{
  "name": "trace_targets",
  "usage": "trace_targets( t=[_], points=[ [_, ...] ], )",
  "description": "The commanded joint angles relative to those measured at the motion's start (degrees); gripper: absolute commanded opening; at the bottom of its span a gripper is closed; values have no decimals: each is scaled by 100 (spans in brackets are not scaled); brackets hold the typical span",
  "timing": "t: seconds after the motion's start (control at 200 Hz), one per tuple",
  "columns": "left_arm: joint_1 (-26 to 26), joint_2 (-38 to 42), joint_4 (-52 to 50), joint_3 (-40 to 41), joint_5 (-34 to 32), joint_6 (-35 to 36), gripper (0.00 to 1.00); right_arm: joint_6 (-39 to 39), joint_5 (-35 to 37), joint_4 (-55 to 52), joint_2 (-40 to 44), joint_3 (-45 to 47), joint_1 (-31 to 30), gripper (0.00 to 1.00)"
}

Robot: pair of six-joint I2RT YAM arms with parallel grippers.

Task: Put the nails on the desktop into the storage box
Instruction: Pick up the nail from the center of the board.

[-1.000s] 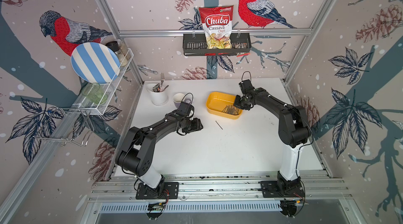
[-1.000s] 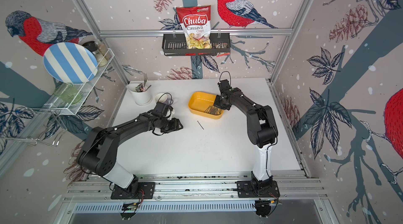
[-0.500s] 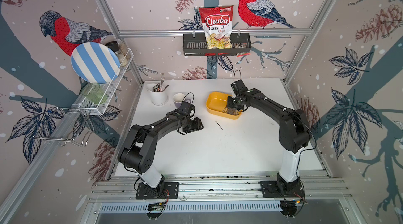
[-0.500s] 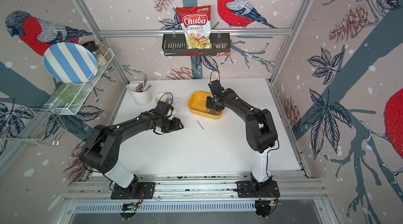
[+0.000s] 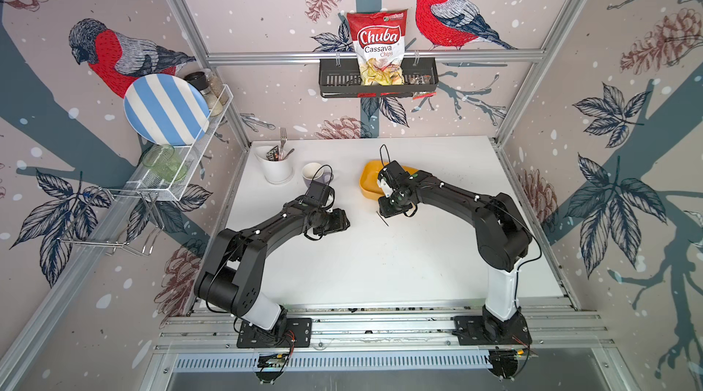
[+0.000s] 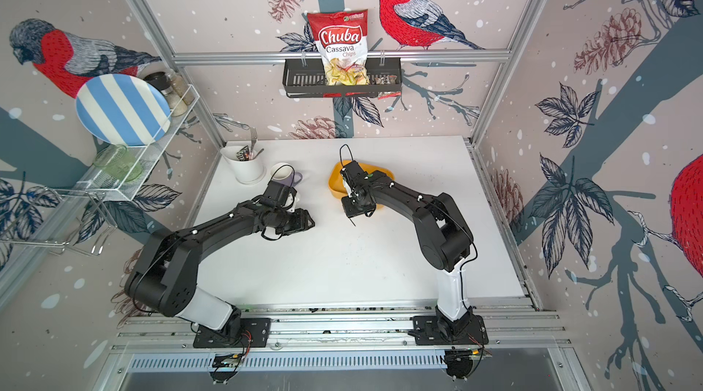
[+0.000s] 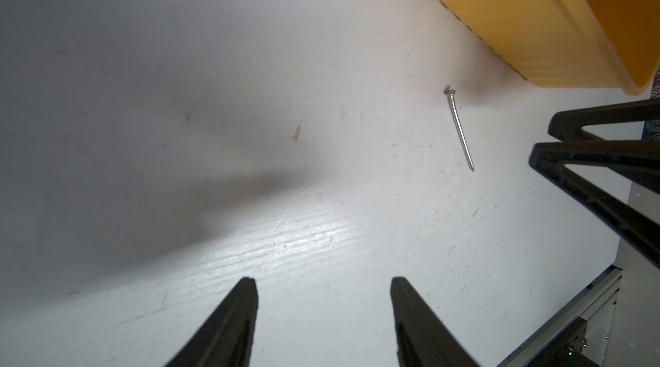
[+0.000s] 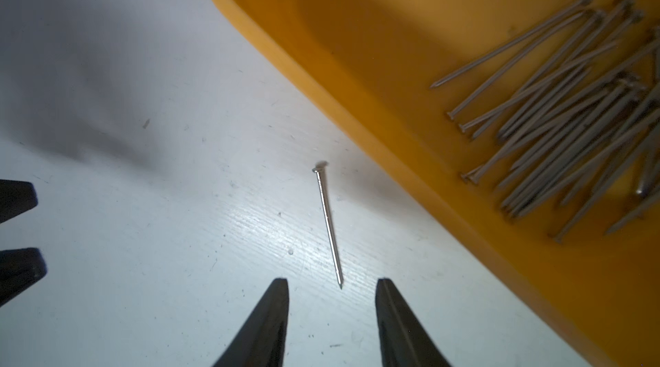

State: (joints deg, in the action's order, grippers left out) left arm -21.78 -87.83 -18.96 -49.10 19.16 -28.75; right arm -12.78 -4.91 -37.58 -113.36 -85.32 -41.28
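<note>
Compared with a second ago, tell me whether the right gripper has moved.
Yes. The right gripper has left the storage box and pulled back toward the robot's bases, and is now just off the box's near edge, at the lone nail.

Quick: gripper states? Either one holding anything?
Left gripper: open, empty.
Right gripper: open, empty; one nail lies on the desktop just ahead of its tips.

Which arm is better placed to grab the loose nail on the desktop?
Right: the right end effector hangs open at the nail, beside the box; the left end effector is farther away.
</note>
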Motion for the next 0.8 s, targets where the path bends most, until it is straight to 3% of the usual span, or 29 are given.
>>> trace_targets(
  t=[0.0,0.5,0.795],
  points=[
    [46,135,55,116,-27,-73,62,350,121,-14,-150,-130,-131,45],
    [77,382,49,298,-108,-183,62,732,456,-186,-832,-433,-171,43],
    [73,275,42,228,-68,-187,63,838,481,-367,-1169,-523,-195,32]
  ],
)
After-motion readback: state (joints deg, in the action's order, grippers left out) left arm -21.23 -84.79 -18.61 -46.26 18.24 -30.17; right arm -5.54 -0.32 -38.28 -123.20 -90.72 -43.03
